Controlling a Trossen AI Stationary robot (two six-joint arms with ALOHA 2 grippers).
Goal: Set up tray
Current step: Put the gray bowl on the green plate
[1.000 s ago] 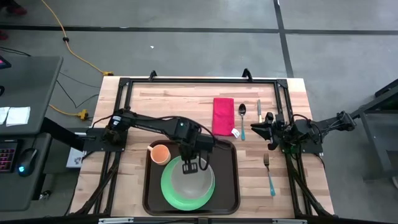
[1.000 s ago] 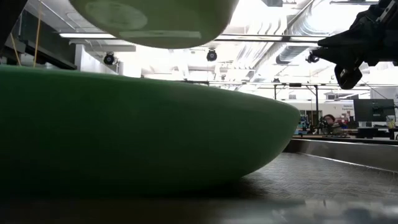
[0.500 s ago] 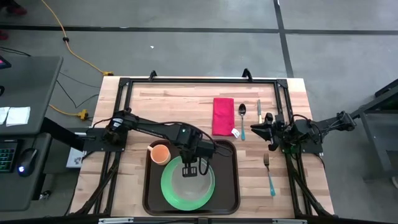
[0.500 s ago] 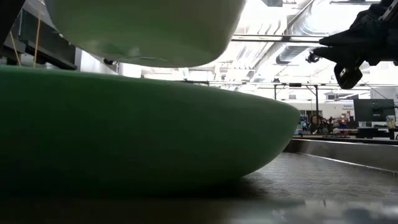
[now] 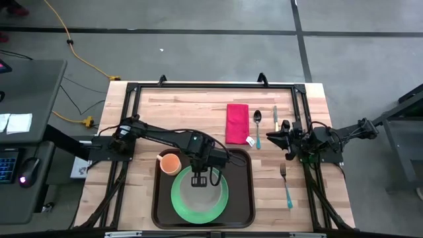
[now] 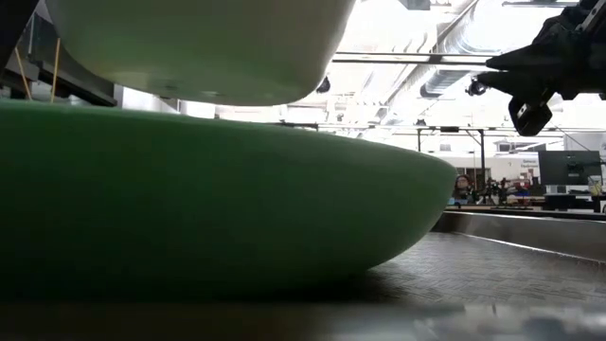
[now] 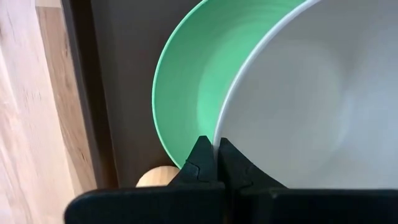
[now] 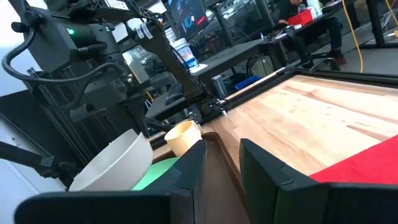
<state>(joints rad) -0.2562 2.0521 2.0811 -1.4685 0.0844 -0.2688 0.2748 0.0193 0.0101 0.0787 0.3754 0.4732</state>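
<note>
A white bowl (image 5: 203, 192) hangs over the green plate (image 5: 182, 206), which lies in the dark brown tray (image 5: 246, 192). My left gripper (image 5: 200, 178) is shut on the bowl. In the low view the bowl's underside (image 6: 199, 47) sits just above the plate (image 6: 218, 199) with a thin gap. An orange cup (image 5: 170, 162) stands in the tray's far left corner. My right gripper (image 8: 221, 165) is open and waits near the table's right edge (image 5: 288, 140). My left gripper pinches the white bowl's rim (image 7: 216, 138) on its far side, one finger inside (image 7: 235, 163) and one outside the wall. The fingers come from above, pointing down. The bowl hangs below them, lifted just clear of the green plate and slightly tilted.
A red napkin (image 5: 237, 123), a spoon (image 5: 258, 125) and a knife (image 5: 275, 116) lie on the wood beyond the tray's far right corner. A fork (image 5: 286, 186) lies right of the tray. A black metal frame (image 5: 211, 86) borders the table.
My left gripper has come down with the white bowl, still shut on its rim. The bowl's underside has dropped from well above the green plate to just over it. The right arm has kept still.
</note>
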